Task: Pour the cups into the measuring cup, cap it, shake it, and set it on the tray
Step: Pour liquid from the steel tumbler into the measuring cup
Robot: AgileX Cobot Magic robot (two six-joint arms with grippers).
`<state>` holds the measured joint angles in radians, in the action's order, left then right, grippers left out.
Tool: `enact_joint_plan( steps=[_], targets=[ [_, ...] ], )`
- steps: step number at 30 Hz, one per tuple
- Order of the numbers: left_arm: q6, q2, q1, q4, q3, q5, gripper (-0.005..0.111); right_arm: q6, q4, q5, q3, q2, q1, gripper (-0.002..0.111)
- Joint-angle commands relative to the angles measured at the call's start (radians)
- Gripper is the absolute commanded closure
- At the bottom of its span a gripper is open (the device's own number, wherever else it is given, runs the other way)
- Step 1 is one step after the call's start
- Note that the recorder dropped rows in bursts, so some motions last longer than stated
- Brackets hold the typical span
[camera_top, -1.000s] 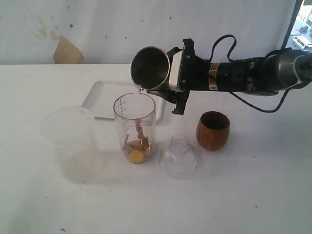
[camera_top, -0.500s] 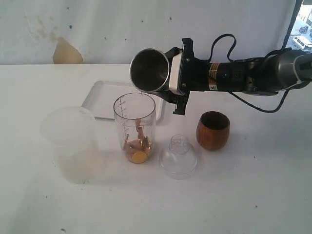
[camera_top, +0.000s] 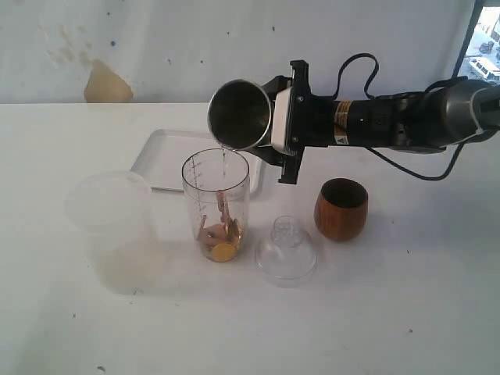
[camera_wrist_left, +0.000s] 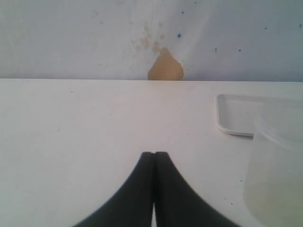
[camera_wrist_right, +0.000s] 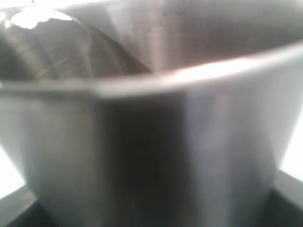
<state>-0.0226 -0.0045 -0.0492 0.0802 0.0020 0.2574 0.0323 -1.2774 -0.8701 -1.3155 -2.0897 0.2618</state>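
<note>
A clear dome lid [camera_top: 286, 250] sits on the white desk [camera_top: 391, 312], just to the right of the measuring cup [camera_top: 216, 205] and a little nearer the camera. A wider frosted plastic cup [camera_top: 109, 226] stands to the measuring cup's left. The measuring cup stands upright, mouth open to the ceiling, with yellow-brown bits at its bottom. Farther right of it stands the brown wooden cup [camera_top: 341, 208], upright. The white tray [camera_top: 156, 156] lies flat just behind the measuring cup. Above the measuring cup's mouth, the right gripper [camera_top: 266, 117] pinches the steel tumbler [camera_top: 241, 113] around its body. The tumbler's long axis lies almost level, its mouth pointing toward the camera and slightly down, and a thin stream falls from its lip into the measuring cup. The left gripper [camera_wrist_left: 154, 156], seen only by its own camera, has its fingers pressed together over the desk near the frosted cup.
</note>
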Motion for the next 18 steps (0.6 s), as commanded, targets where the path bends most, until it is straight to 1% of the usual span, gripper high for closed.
enact_joint_plan(
  steps=[1,18],
  targets=[
    [0.001,0.004,0.002,-0.012,-0.002,-0.002,0.003,0.02,0.035,-0.043,-0.011,0.037,-0.001,0.108],
    [0.001,0.004,0.002,-0.012,-0.002,-0.002,0.003,0.028,0.025,-0.043,-0.011,0.053,-0.001,0.108]
  ],
)
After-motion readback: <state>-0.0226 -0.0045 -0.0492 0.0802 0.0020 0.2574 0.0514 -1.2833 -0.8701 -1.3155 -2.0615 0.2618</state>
